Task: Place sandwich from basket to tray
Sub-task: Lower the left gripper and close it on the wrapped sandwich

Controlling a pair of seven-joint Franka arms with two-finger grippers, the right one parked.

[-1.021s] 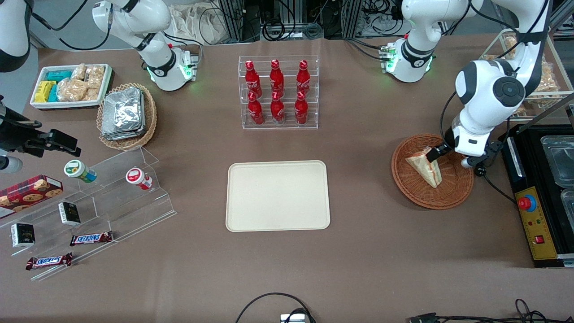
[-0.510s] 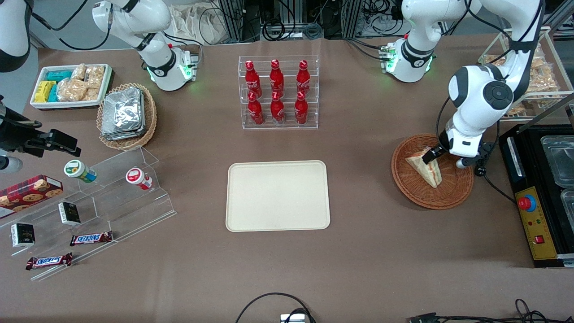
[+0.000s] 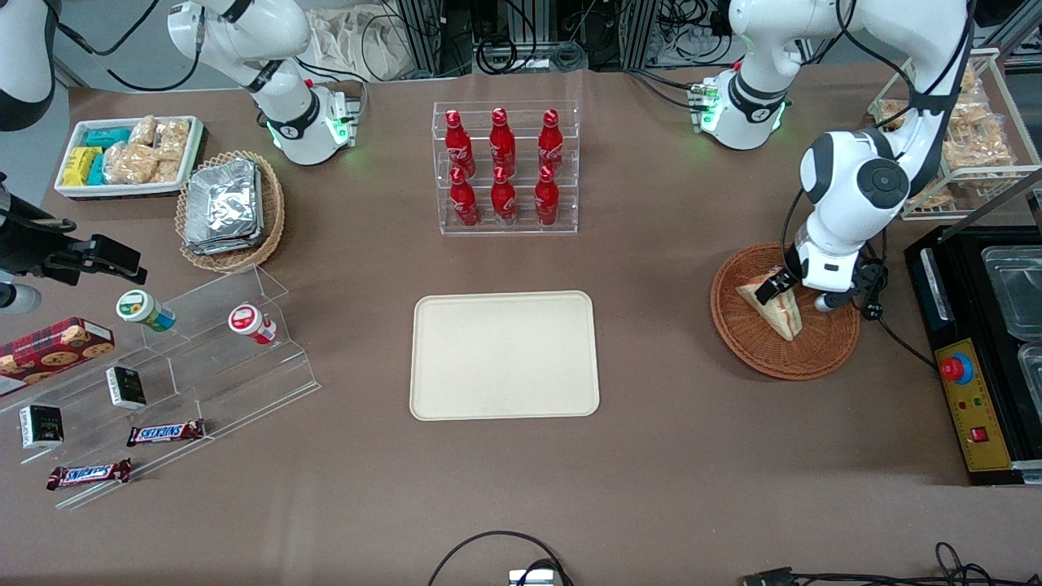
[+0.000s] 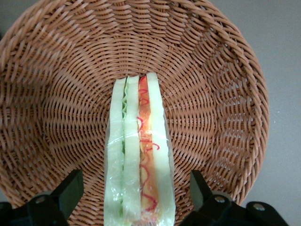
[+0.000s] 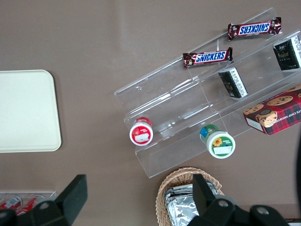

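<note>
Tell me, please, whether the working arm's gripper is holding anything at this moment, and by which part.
Nothing is held. The gripper is open, one finger on each side of the sandwich standing on edge in the basket, neither touching it.

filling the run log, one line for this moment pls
phase: pre-grasp | claw: open, astride sandwich | sandwich: in basket | tray: bare

Gripper (image 4: 134, 188) low, jaws spread wide
</note>
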